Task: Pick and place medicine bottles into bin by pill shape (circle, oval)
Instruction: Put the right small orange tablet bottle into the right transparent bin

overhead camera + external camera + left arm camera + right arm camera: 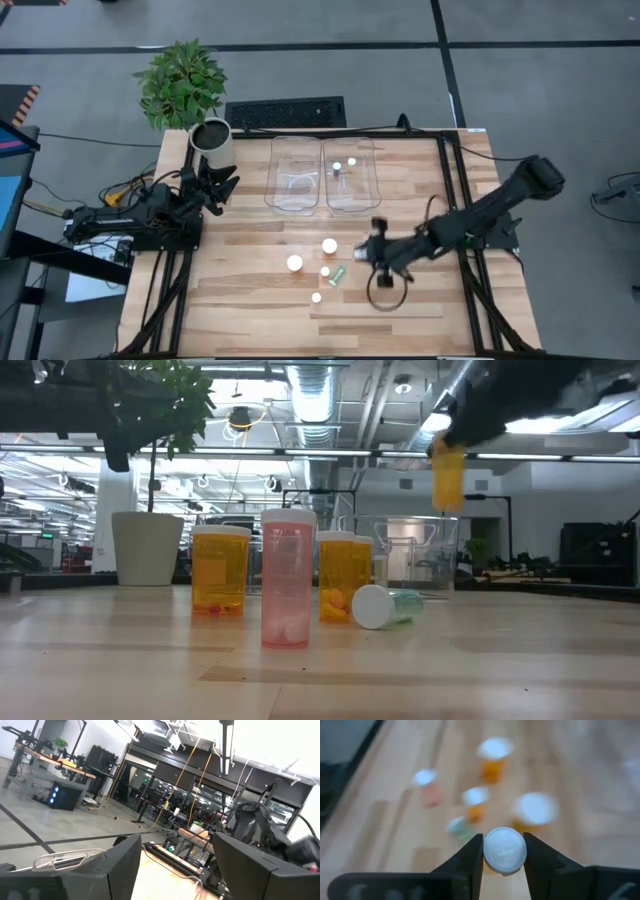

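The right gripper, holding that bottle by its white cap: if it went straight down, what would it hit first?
Probably bare table. The right gripper holds its orange bottle in the air, seemingly just beside the green bottle; depth is unclear.

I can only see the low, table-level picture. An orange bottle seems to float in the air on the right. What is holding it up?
Observer: The right end effector holds that orange bottle. The right wrist view shows its two fingers clamped on the white cap.
Operator: And the glassy thing at the back?
Observer: From above, those are two clear bins side by side. The right-hand one has two small bottles in it.
Operator: Is there a second arm?
Observer: Yes. The left end effector waits open beside the white plant pot, away from the bottles.
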Robot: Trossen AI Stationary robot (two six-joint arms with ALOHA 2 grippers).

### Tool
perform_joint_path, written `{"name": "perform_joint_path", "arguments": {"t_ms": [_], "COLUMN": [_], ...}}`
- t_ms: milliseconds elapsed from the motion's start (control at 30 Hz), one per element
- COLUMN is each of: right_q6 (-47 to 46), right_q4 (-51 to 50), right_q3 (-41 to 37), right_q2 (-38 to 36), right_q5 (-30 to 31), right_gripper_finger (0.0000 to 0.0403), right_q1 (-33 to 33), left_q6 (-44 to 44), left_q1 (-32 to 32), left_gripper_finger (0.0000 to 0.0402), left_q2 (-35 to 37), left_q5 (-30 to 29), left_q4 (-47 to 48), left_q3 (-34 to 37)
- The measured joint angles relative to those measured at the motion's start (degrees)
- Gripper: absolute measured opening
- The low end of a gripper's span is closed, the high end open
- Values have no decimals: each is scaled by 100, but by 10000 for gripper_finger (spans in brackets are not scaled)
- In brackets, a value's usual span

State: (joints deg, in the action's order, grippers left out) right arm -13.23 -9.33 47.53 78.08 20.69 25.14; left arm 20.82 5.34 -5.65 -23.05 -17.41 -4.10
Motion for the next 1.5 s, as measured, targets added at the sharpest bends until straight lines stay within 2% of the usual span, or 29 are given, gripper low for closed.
{"name": "perform_joint_path", "arguments": {"t_ms": [200, 367, 467, 667, 1033, 1233, 1500], "right_q6": [1061, 1638, 1834, 2136, 2437, 2507, 2560], "right_q4": [-568, -502, -484, -312, 428, 674, 645], "right_q3": [7, 7, 7, -2, 0, 2, 2], "right_q2": [-1233, -1703, -1694, -1123, 548, 999, 1335], "right_q5": [811, 804, 534, -566, -2253, -2697, -2886], "right_gripper_finger": [129, 128, 129, 133, 133, 130, 136], "right_q1": [-920, -2076, -2723, -3779, -5057, -5506, -5680], "left_q6": [-2, -9, -13, -20, -66, -57, -61], "left_q1": [-2, -1, 0, 0, -1, -2, 0], "left_gripper_finger": [240, 240, 240, 240, 240, 240, 240], "left_q2": [0, 0, 0, 0, 0, 0, 0], "left_q5": [28, 28, 28, 24, 21, 17, -17], "left_q4": [2, 2, 2, 2, 145, 149, 149], "left_q3": [0, 0, 0, 0, 0, 0, 0]}}
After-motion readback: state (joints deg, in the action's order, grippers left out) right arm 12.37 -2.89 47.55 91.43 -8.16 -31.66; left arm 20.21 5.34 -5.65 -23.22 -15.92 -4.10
